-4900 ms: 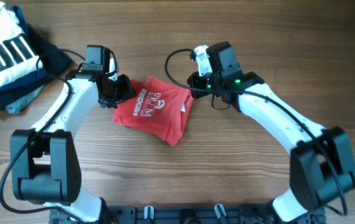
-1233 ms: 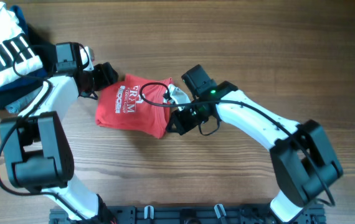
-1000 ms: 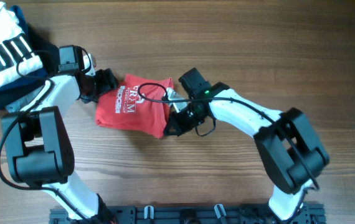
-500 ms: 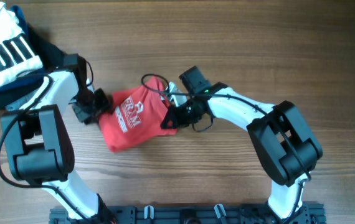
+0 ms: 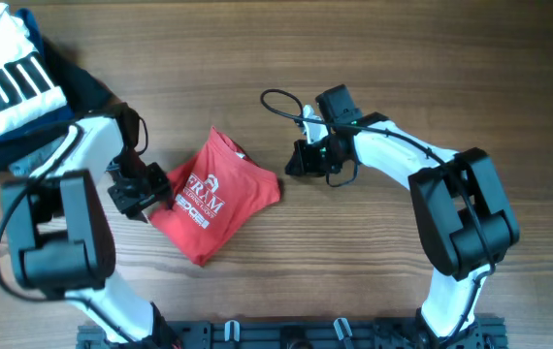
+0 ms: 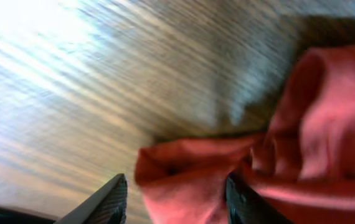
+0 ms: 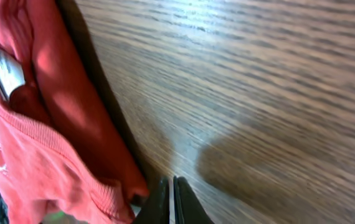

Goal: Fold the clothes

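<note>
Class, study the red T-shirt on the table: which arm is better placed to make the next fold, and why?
Left. The left pincer is open at the left edge of the red T-shirt. The right pincer is shut, beside the shirt, holding nothing.

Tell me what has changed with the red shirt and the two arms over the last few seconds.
The left gripper came down on the red T-shirt at its left edge and dragged it toward the near side, turning it. The shut right gripper, earlier at the shirt's right edge, has pulled away, clear of it. The clothes pile in the far left corner stayed put.
</note>
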Controlling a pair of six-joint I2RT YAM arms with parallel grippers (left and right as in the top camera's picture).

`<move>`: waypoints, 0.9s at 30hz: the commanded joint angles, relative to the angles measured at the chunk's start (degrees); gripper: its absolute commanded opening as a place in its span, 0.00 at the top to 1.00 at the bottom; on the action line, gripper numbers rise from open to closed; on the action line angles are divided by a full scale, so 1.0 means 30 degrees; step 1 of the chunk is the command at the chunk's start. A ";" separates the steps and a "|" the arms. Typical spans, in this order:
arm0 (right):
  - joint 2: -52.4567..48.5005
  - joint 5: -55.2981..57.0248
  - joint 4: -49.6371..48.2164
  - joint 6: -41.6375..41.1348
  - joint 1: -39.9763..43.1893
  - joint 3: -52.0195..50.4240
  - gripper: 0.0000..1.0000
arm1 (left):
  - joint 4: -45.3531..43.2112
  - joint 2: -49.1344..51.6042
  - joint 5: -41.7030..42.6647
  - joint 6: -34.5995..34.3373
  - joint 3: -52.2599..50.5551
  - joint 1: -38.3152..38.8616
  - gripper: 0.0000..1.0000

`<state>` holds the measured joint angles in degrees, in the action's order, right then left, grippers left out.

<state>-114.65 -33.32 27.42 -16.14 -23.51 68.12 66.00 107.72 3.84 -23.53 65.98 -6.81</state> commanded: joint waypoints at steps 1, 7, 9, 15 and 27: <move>0.0240 0.1151 0.0889 0.1392 -0.0015 0.1217 0.96 | -0.0495 -0.2878 -0.1333 -0.0379 -0.0131 -0.0044 0.45; 0.1734 0.3803 0.2776 0.1377 -0.0015 0.2084 0.94 | -0.3752 -0.6462 -0.1581 0.0015 -0.0131 -0.0036 0.11; 0.2193 0.4073 0.2958 0.1355 -0.0015 0.2091 0.89 | -0.5683 -0.7009 0.0386 0.1625 -0.0131 -0.0022 0.08; 0.3126 0.4320 0.3599 0.0729 -0.0015 0.2091 0.88 | -0.9063 -0.5748 0.6178 0.5013 -0.0131 -0.0022 0.07; 0.3330 0.4335 0.4284 0.0707 -0.0015 0.2098 0.84 | -0.9763 0.0335 1.1431 1.0797 -0.0131 0.0022 0.00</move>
<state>-106.26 -21.12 40.12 -13.61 -23.53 73.45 37.63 104.64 31.75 3.22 65.82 -6.81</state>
